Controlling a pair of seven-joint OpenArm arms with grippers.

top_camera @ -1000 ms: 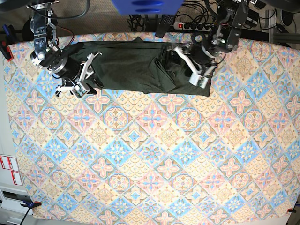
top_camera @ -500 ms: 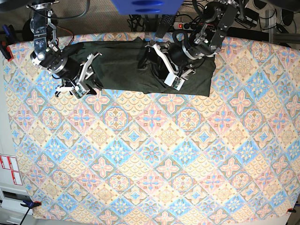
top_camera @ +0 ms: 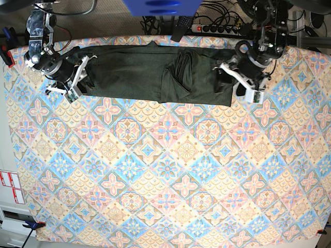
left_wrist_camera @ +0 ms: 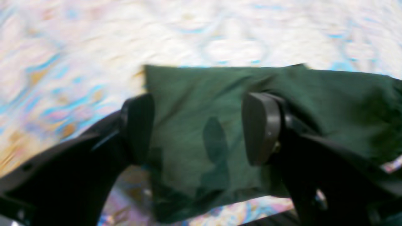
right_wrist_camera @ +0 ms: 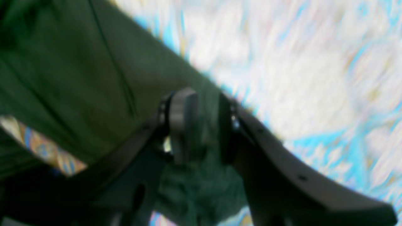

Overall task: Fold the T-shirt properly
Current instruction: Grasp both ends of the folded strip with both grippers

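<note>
The dark green T-shirt (top_camera: 134, 72) lies stretched in a long band along the table's far edge, with a folded flap bunched near its middle (top_camera: 178, 72). At its right end my left gripper (top_camera: 237, 82) hovers open. In the left wrist view the left gripper (left_wrist_camera: 199, 128) straddles a corner of the T-shirt (left_wrist_camera: 204, 94) without pinching it. My right gripper (top_camera: 77, 78) is at the shirt's left end. In the right wrist view the right gripper (right_wrist_camera: 204, 125) is partly open above the T-shirt (right_wrist_camera: 78, 78).
A patterned tile-print cloth (top_camera: 165, 170) covers the table. A power strip (top_camera: 212, 28) and cables lie behind the far edge, a blue object (top_camera: 160, 6) hangs at top centre, and a red clamp (top_camera: 6, 54) grips the left edge.
My left gripper has swung from the shirt's middle back to its right end, leaving a folded flap there. My right gripper has moved to the left.
</note>
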